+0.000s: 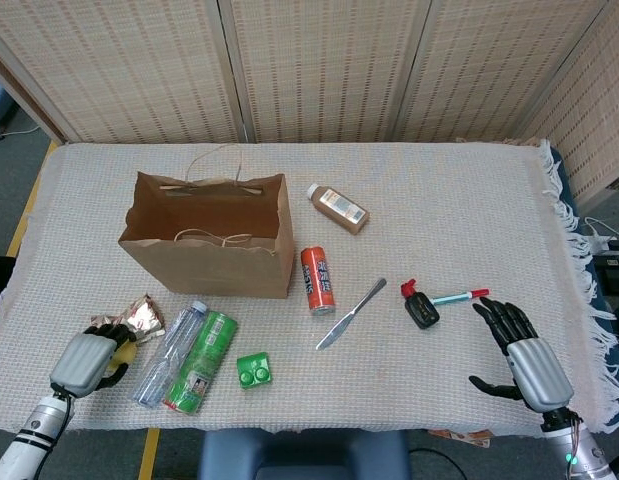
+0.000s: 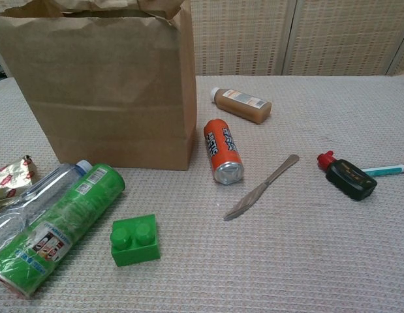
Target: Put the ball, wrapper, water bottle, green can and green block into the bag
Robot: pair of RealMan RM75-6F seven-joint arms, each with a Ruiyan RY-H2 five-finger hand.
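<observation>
On the cloth-covered table [image 1: 439, 200] a brown paper bag [image 1: 209, 235] stands upright with its mouth open. Just in front of it, toward the near left corner, the water bottle [image 1: 171, 340] and the green can [image 1: 202, 362] lie side by side, touching, with the green block [image 1: 253, 370] a little to their right. The left hand [image 1: 86, 360] rests at the table's near left edge, its fingers curled around the yellow ball; the crumpled wrapper [image 1: 141, 316] lies beside the hand. Over at the near right, the right hand [image 1: 524, 355] holds nothing, fingers spread. Between the hands lie an orange can [image 1: 317, 280], a knife [image 1: 351, 313], a brown bottle [image 1: 338, 208], a small black bottle [image 1: 420, 304] and a pen [image 1: 460, 296].
</observation>
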